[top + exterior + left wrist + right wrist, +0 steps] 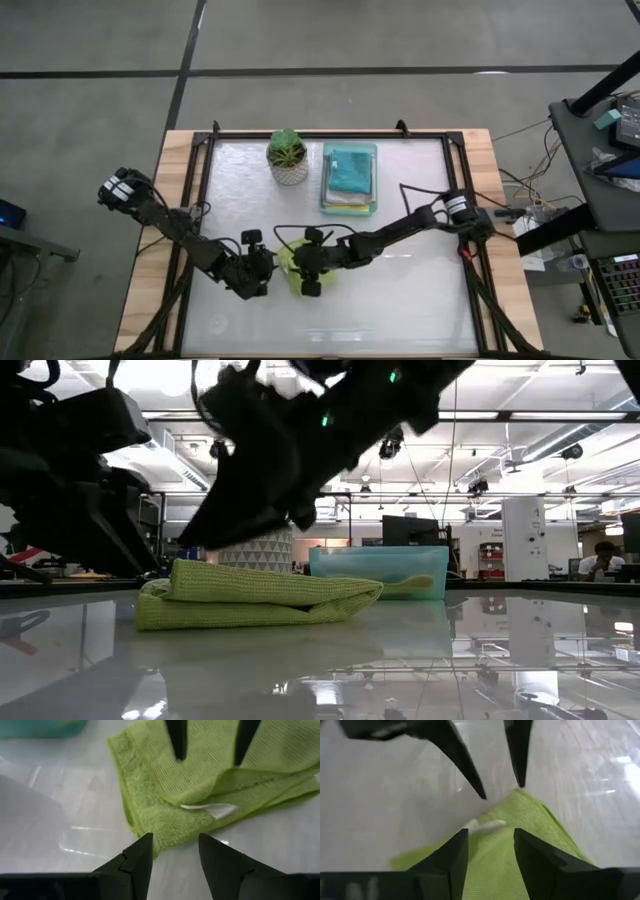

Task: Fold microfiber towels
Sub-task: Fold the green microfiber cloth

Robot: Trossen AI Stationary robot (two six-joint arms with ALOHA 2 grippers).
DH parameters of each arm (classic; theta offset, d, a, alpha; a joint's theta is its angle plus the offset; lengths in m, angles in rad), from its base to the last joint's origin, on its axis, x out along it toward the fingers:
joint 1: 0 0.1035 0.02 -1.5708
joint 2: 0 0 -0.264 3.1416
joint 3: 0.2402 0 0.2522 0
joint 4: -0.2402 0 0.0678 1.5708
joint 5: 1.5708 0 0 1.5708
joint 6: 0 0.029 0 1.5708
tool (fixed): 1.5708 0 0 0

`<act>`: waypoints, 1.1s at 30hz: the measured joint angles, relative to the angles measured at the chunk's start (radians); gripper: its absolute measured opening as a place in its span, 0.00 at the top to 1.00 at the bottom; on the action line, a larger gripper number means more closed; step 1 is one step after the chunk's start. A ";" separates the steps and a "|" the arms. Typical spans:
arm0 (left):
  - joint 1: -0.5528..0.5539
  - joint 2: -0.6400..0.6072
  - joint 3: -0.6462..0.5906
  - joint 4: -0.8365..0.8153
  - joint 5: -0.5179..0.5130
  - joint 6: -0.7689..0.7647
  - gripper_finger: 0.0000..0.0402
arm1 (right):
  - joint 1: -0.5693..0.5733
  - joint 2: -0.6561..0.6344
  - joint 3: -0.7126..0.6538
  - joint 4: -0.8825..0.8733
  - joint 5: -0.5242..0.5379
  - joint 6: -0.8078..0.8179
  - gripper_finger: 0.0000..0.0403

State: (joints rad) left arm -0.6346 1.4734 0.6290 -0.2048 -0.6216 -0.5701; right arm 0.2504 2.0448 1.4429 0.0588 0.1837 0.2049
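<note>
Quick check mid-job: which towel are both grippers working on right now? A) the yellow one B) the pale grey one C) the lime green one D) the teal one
C: the lime green towel lies folded on the table between the left gripper and right gripper, both open over it; the teal towel sits in the tray.

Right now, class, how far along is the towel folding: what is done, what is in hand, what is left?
Done: folded towels, teal on top, sit stacked in the tray. In hand: the lime green towel lies folded on the table, with the left claw and right claw open at its edges. Left: moving it to the tray, probably.
</note>
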 joint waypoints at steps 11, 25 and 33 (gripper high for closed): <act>0.000 0.000 -0.084 0.091 -0.047 -0.027 0.64 | -0.013 0.068 0.003 0.053 0.000 0.045 0.66; 0.003 0.000 -0.151 0.230 -0.083 -0.027 0.64 | -0.014 0.067 0.006 0.048 0.000 0.076 0.92; 0.006 0.000 -0.151 0.231 -0.094 -0.027 0.64 | -0.015 0.065 0.007 0.050 0.000 0.056 0.98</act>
State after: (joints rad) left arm -0.6285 1.4734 0.4778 0.0265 -0.7158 -0.5976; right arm 0.2351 2.1100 1.4504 0.1087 0.1837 0.2604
